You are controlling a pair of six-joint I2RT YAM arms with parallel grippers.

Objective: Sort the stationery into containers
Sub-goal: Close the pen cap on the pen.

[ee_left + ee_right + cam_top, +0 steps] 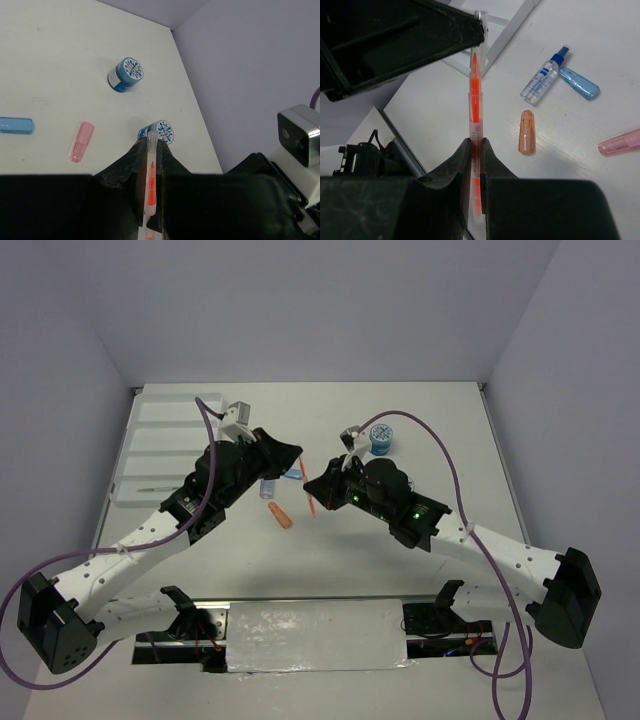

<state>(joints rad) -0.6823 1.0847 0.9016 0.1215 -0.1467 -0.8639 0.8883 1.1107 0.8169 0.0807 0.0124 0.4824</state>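
Observation:
Both grippers are shut on one clear pen with an orange core (475, 95), held above the table. My left gripper (150, 142) grips one end (149, 175). My right gripper (475, 142) grips further along it. In the top view the left gripper (297, 453) and right gripper (312, 486) meet at mid-table, with the pen (311, 506) a thin orange line. An orange piece (526, 132), a small clear bottle (542, 80), a light blue piece (579, 83) and a pink piece (620, 142) lie on the table below. Two blue jars (125, 74) (162, 132) stand further off.
The white divided tray (160, 440) lies at the far left with a thin green pen (150, 487) in its nearest compartment. One blue jar (381, 438) stands behind the right arm. Grey walls close off the back and both sides.

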